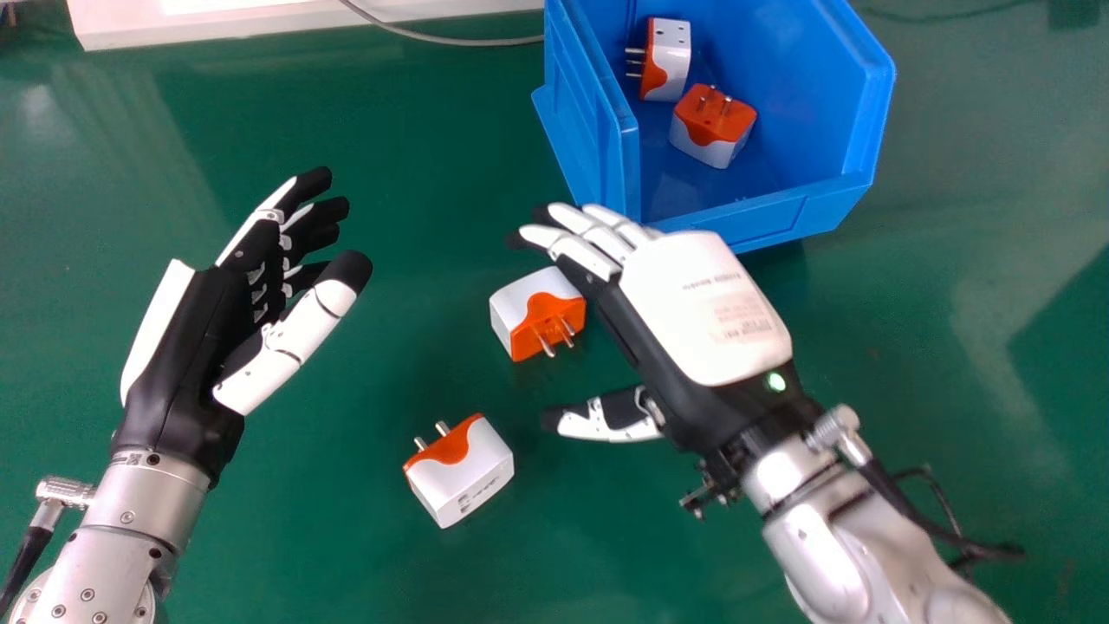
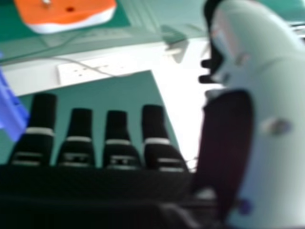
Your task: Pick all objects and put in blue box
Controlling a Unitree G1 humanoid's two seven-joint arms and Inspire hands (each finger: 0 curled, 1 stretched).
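Head view. Blue box (image 1: 767,215): recorded between 1 and 2 o'clock. Held within it, two orange-and-white plug adapters: one prongs-up (image 1: 712,134), the other (image 1: 671,65) laid at 11 o'clock from it. On the green table (image 1: 303,537), two more of the kind: one near centre (image 1: 524,303), prongs turned to 5 o'clock, just below the right hand's fingers; one at 7 o'clock (image 1: 468,477), prongs toward 11.
Left hand (image 1: 195,347): at 9 o'clock, open, fingers extended toward 1 o'clock, nothing held.
Right hand (image 1: 706,303): at 3 o'clock, back uppermost, open, fingers extended toward 10 o'clock, thumb set apart toward 9; nothing gripped. Pale panel (image 1: 173,22) with grey cable (image 1: 450,40): between 10 and 12 o'clock.

Right hand view. Straight fingers (image 2: 155,126) and separate thumb (image 2: 281,143) are shown, no object held between. An orange-and-white adapter (image 2: 71,12) is seen beyond, well apart from the fingers.
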